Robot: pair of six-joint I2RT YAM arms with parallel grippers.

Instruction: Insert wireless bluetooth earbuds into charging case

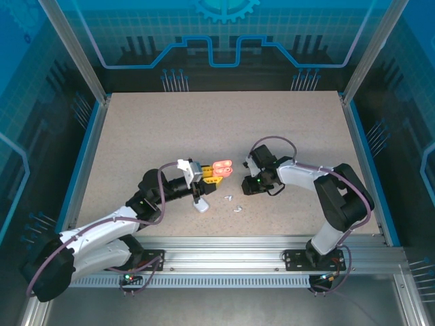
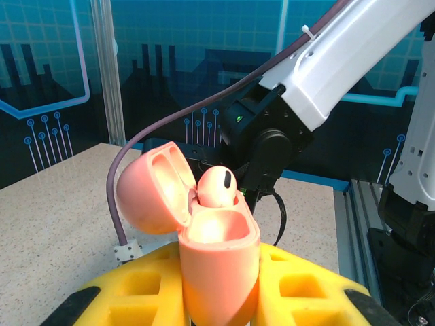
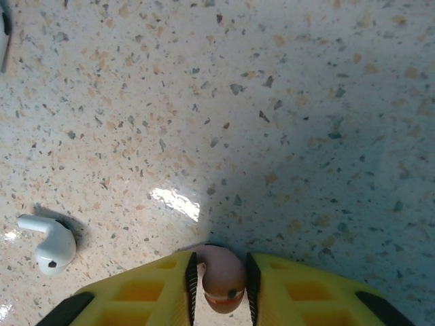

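The left hand [image 2: 221,299] is clamped on the lower body of the charging case [image 2: 219,272]. It holds the case clear of the surface [image 1: 204,122] with the lid [image 2: 149,187] swung open toward 12 o'clock in the top view, so the sockets are exposed and free to be reached. The case is salmon-pink, smooth and pebble-shaped. One matching earbud [image 2: 217,187] sits in the far socket, head up, with a dark oval spot. The near socket seems empty, though glare makes that hard to confirm.

In the top view the right hand [image 1: 248,183] is at 4 o'clock from the case, low over the surface. Its fingers [image 3: 156,288] are closing on the second pink earbud [image 3: 221,278], a rounded bud with a tiny dark dot. It is about to be gripped by the sides, probably so it can be lifted and lowered stem-first. A white earbud [image 3: 51,243] lies at 9 o'clock of that hand, untouched.
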